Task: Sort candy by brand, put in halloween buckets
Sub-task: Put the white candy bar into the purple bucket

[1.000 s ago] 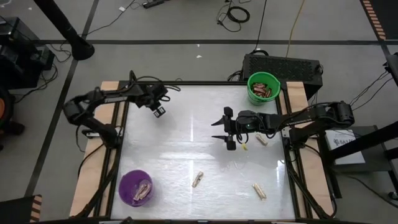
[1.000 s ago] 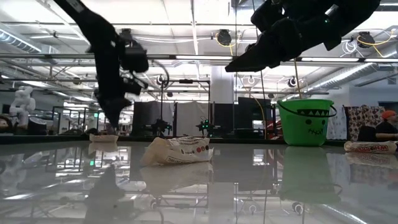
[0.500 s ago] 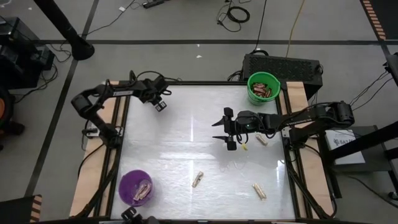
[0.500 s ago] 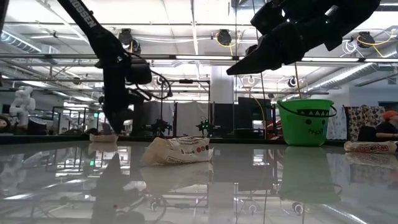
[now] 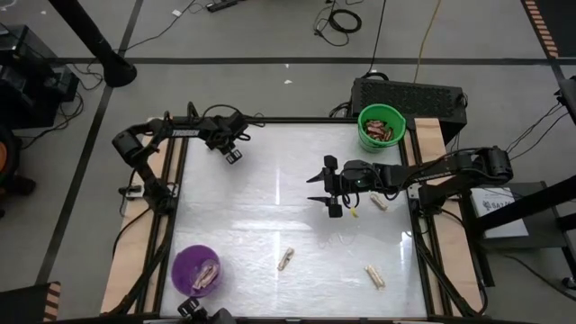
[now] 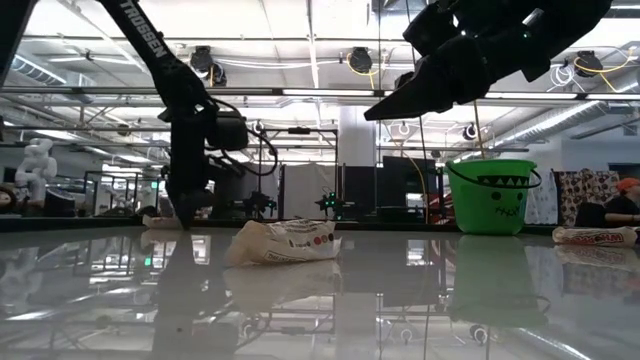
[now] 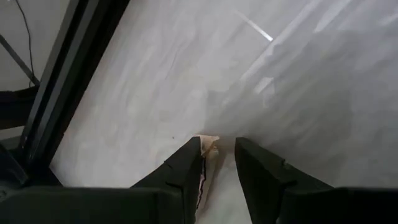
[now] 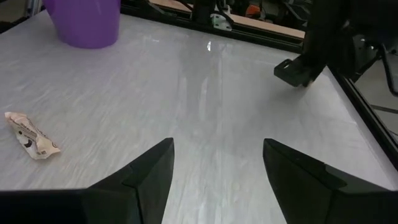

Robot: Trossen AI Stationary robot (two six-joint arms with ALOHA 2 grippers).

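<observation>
Three pale wrapped candy bars lie flat on the table (image 5: 286,259) (image 5: 374,276) (image 5: 379,202). A fourth pale bar (image 7: 208,144) is at my left gripper (image 5: 232,156) near the table's far left corner, and its fingers stand close together around it. My right gripper (image 5: 311,189) hangs open above the table's middle right and holds nothing. The green bucket (image 5: 381,126) stands at the far right with dark red-brown bars in it. The purple bucket (image 5: 196,270) stands at the near left with a pale bar inside. My left gripper has the pale candy bar between its two fingers (image 7: 186,163), coming from above and pointing down. One crimped end of the wrapper (image 7: 210,140) sticks out past the fingertips. In the low view the bar (image 6: 160,222) lies at table level beside the fingertips.
A black box (image 5: 409,94) sits behind the green bucket, off the table. Dark frame rails (image 5: 175,207) run along the table's left and right edges. In the low view one pale bar (image 6: 285,242) lies mid-table and another (image 6: 595,235) at the right.
My left gripper has shifted slightly toward the far edge and sunk to the table at the pale bar, while its arm's elbow has swung in toward the table. My right arm has kept still.
</observation>
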